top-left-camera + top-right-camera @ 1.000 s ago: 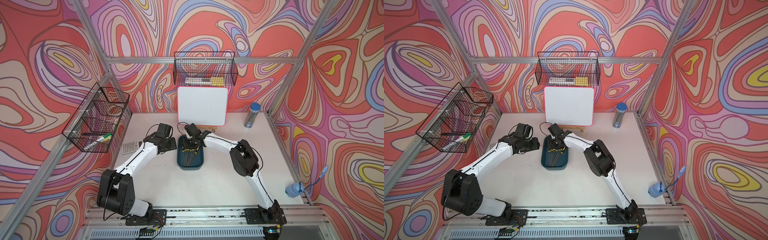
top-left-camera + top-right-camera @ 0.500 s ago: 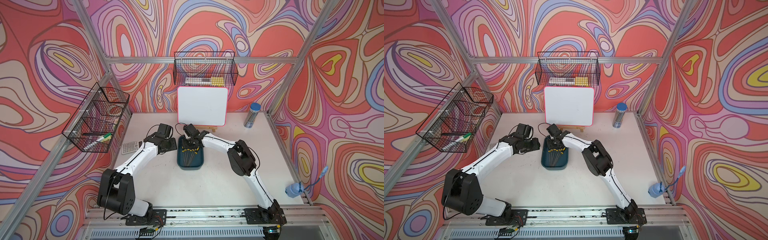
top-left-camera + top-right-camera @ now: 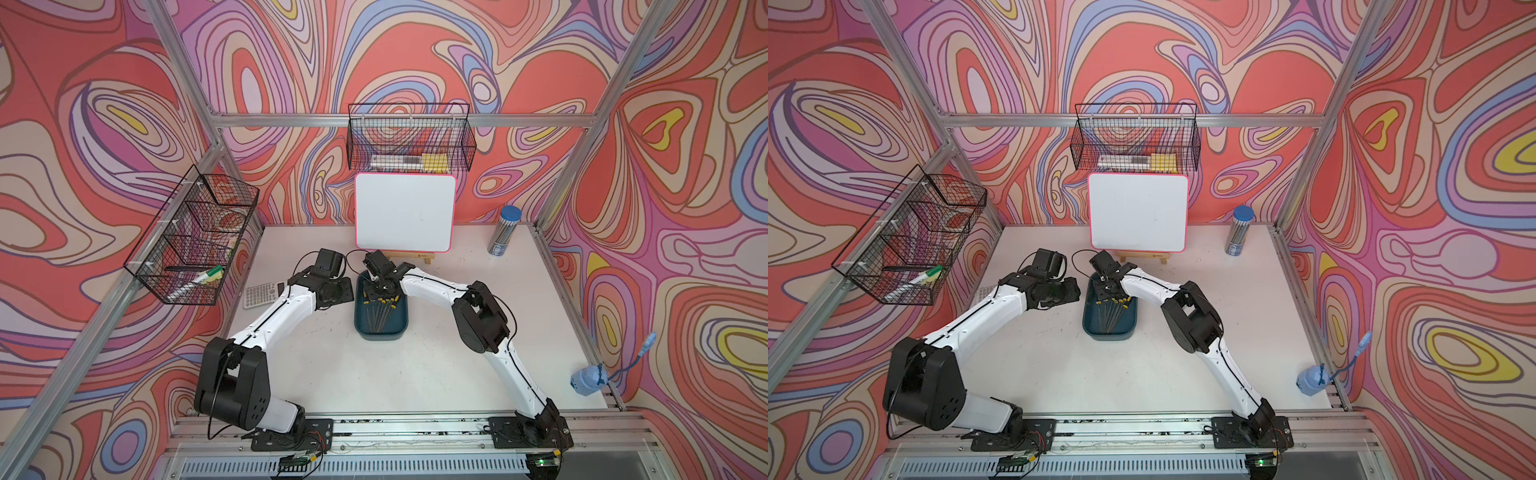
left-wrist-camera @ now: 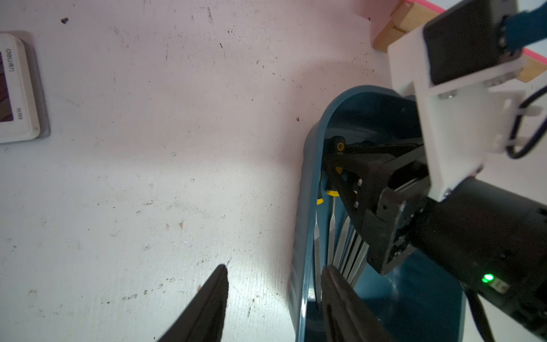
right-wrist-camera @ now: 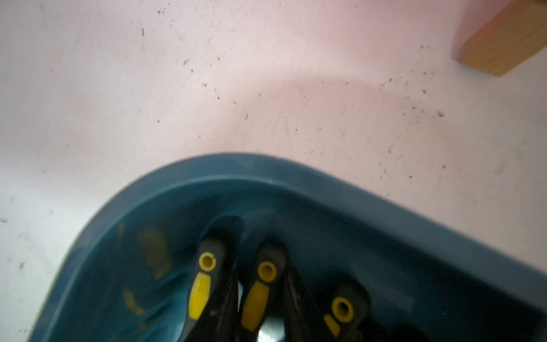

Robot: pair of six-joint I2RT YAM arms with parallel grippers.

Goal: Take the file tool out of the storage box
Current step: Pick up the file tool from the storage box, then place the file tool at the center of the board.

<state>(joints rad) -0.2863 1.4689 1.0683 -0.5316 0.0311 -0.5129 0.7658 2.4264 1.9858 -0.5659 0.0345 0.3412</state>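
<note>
The storage box [image 3: 401, 328] [image 3: 1090, 328] is a shallow teal tub mid-table, holding several file tools with black-and-yellow handles. My right gripper [image 3: 380, 286] [image 3: 1104, 289] reaches down into its far end. In the right wrist view its dark fingers [image 5: 296, 296] stand on both sides of the middle file tool handle [image 5: 256, 305], not yet shut on it; two more handles [image 5: 204, 293] [image 5: 342, 309] flank it. My left gripper [image 4: 275, 268] [image 3: 350, 291] is open and hovers above the table just left of the box.
A calculator [image 3: 262, 294] [image 4: 14, 88] lies left of the left arm. A whiteboard [image 3: 403, 212] on a wooden stand [image 4: 393, 29] rises just behind the box. A blue-capped canister [image 3: 504, 230] stands at the back right. Wire baskets [image 3: 195, 237] [image 3: 409, 141] hang on the walls.
The right arm's elbow has drifted slightly left while its gripper stayed low in the box's far end and narrowed on the handle. The left arm has not moved.
</note>
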